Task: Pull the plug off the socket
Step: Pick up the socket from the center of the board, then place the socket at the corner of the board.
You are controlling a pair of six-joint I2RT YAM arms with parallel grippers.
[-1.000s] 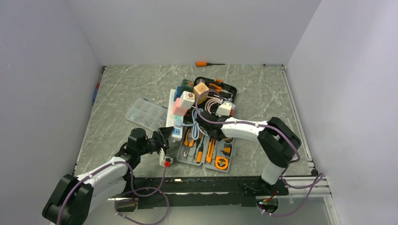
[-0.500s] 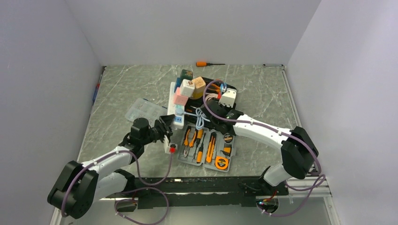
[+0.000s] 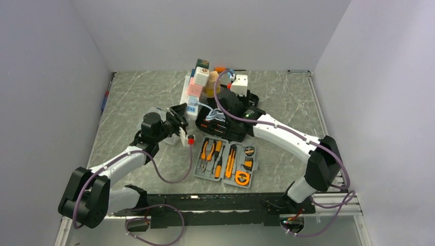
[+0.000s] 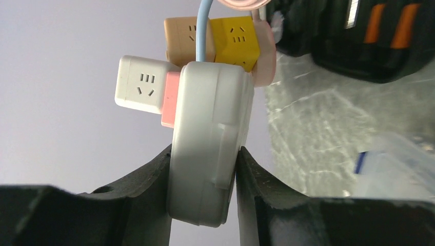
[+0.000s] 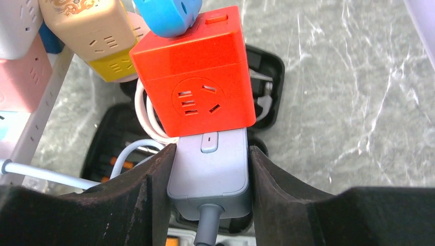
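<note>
Socket (image 4: 210, 148) sits clamped in left fingers (image 4: 138, 205), grey plug (image 5: 210, 174) in right fingers (image 5: 138, 205), near table's (image 3: 297, 87) far edge.

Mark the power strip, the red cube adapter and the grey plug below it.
power strip (image 4: 210, 143), left wrist view, white end casing.
red cube adapter (image 5: 197, 100), right wrist view, outlet face.
grey plug (image 5: 209, 174), right wrist view, body below its button.

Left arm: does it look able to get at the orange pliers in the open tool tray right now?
Probably not yet. The left end effector is shut on the end of the power strip, so it is occupied. The pliers lie uncovered in the tray nearby.
</note>
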